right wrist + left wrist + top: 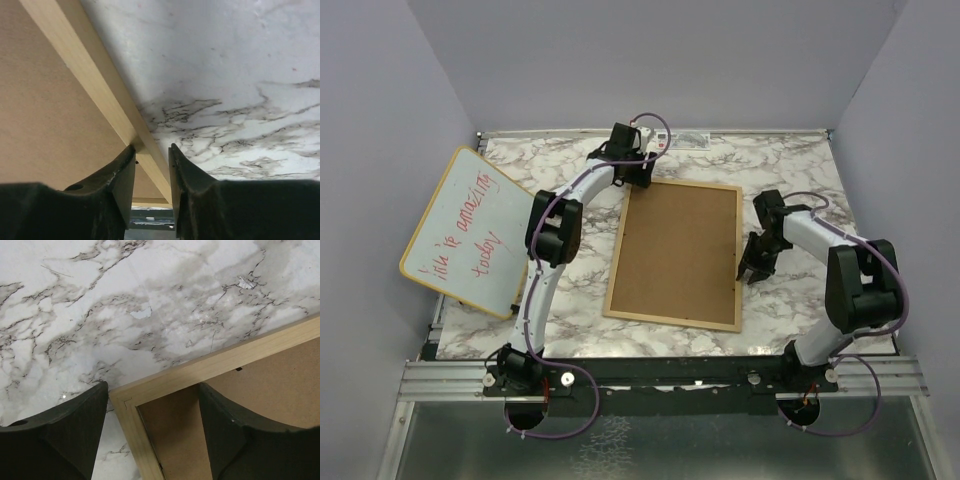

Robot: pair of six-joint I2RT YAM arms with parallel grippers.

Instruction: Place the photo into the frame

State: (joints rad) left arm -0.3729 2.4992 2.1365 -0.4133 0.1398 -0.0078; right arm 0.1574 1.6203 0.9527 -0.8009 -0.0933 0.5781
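Two grippers, both at the frame (672,320). On my left wrist feed the left gripper (152,386) has its jaws well apart, straddling one corner of the frame. One finger sits over the table (150,290) just outside the corner. The other is over the brown board (280,385) inside the rail, with a strip of board showing between that finger and the wood.

On the right wrist feed the right gripper (152,147) has its jaws standing narrow, one on each side of the rail: one over the board, one on the table side. I cannot tell whether they are pinching the wood or only flanking it.

From overhead, the left gripper is at the frame's far left corner, and the right gripper is at the right-hand rail, towards the near end. The frame lies flat in the middle of the marble table, back up, with the board filling it. Its long sides run away from the arm bases, slightly skewed. Well off to the left, a whiteboard (470,235) with red handwriting sits tilted at the table's edge.
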